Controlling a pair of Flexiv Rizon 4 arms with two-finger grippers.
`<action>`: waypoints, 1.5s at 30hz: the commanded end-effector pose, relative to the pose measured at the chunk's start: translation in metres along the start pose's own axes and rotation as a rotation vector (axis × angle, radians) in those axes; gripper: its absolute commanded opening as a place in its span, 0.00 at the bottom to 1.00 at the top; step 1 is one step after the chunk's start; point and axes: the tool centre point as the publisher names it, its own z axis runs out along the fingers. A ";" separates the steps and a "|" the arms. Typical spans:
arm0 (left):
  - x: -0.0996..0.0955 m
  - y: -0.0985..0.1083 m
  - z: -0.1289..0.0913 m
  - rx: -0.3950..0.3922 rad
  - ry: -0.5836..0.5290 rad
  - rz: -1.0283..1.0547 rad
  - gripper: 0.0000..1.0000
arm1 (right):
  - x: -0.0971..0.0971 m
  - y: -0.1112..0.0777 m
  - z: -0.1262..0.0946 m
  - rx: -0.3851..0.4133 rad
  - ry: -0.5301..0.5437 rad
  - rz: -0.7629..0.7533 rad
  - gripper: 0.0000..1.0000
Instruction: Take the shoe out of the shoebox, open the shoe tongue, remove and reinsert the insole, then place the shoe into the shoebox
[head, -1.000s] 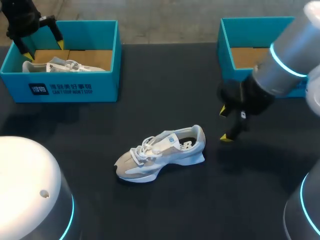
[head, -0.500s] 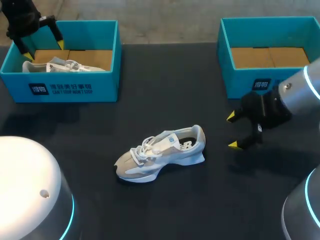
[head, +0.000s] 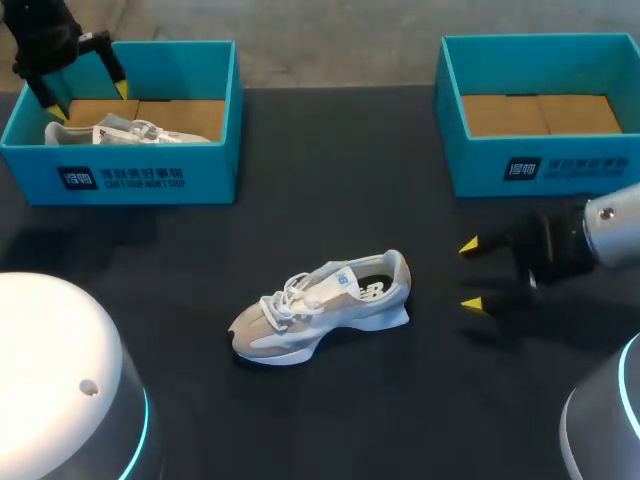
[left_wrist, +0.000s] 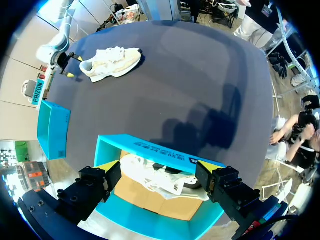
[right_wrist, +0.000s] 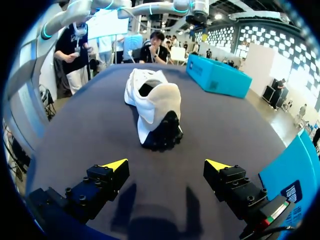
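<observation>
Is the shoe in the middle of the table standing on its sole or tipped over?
Upright. The shoe rests on its sole on the table, opening facing up, heel toward the open right end effector.

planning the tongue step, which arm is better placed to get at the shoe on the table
Right, probably. The right gripper sits open behind the heel of the shoe, facing it. The left gripper hangs over the far left shoebox.

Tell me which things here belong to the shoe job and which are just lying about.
Job: shoe on the table; empty box; right gripper, fingers open, facing the shoe's heel.
Lying about: other box at my left; second shoe inside it.
</observation>
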 end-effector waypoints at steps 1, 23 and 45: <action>0.000 0.000 0.000 0.000 0.001 0.001 1.00 | 0.001 -0.009 0.002 -0.016 -0.008 0.005 1.00; 0.000 0.000 0.000 0.000 0.001 0.001 1.00 | -0.001 -0.013 0.000 -0.013 0.002 0.016 1.00; 0.000 0.000 0.000 0.000 0.001 0.001 1.00 | -0.008 -0.002 0.019 -0.032 0.034 -0.012 1.00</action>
